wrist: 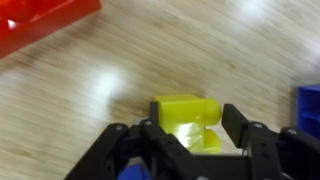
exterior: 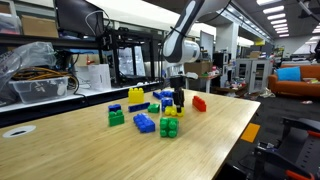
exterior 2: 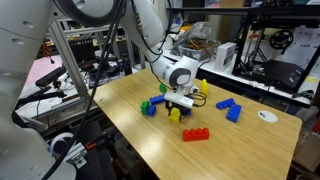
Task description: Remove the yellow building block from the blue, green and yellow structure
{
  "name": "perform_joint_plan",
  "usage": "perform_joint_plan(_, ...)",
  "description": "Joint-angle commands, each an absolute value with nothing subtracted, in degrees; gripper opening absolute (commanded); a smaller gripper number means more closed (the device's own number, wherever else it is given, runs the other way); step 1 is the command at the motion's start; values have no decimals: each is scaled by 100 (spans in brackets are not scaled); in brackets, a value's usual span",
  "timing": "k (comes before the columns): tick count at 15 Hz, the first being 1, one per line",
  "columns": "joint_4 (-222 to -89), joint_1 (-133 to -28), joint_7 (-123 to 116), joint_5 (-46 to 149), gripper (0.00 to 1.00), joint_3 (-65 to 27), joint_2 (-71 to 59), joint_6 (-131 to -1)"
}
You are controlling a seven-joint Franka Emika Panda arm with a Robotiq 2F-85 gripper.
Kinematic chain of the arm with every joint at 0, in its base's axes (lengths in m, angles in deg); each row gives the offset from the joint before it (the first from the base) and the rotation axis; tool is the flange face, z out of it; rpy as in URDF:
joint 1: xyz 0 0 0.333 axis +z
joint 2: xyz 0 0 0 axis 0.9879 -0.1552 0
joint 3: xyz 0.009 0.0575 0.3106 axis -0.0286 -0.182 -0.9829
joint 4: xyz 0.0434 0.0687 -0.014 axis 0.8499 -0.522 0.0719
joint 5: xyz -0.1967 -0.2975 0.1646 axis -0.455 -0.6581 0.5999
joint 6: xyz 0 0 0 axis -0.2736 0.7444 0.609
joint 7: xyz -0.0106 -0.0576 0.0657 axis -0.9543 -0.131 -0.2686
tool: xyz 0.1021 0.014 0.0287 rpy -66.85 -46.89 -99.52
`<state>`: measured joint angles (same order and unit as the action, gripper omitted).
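Observation:
The yellow building block (wrist: pixel 185 110) lies on its side between my gripper's fingers (wrist: pixel 187 125), studs pointing right, close above the wooden table. Both fingers touch it. In the exterior views the gripper (exterior: pixel 176 100) (exterior 2: pixel 180 104) points down at the table, with yellow showing just below it (exterior 2: pixel 177 115). The green bricks of the structure (exterior: pixel 170 127) stand just in front of the gripper. A blue piece (wrist: pixel 135 172) shows at the bottom edge of the wrist view.
A red brick (exterior: pixel 199 103) (exterior 2: pixel 195 134) (wrist: pixel 40 20) lies close by. Also on the table are loose blue bricks (exterior: pixel 144 123) (exterior 2: pixel 228 108), a lone green block (exterior: pixel 116 117), a larger yellow block (exterior: pixel 136 96) (exterior 2: pixel 203 88) and green and blue bricks (exterior 2: pixel 155 102).

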<state>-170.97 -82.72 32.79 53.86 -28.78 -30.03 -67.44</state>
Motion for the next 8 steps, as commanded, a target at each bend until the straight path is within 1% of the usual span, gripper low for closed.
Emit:
perform_joint_plan(1,-17419,-8521,3186,5247,42,-2853,-2811,-7158)
perform_joint_plan(7,-17489,-8813,3214,5239,42,-2771,-2740,-7359)
perform_joint_plan(8,-17506,-8885,3337,5282,92,-2840,-2729,-7329)
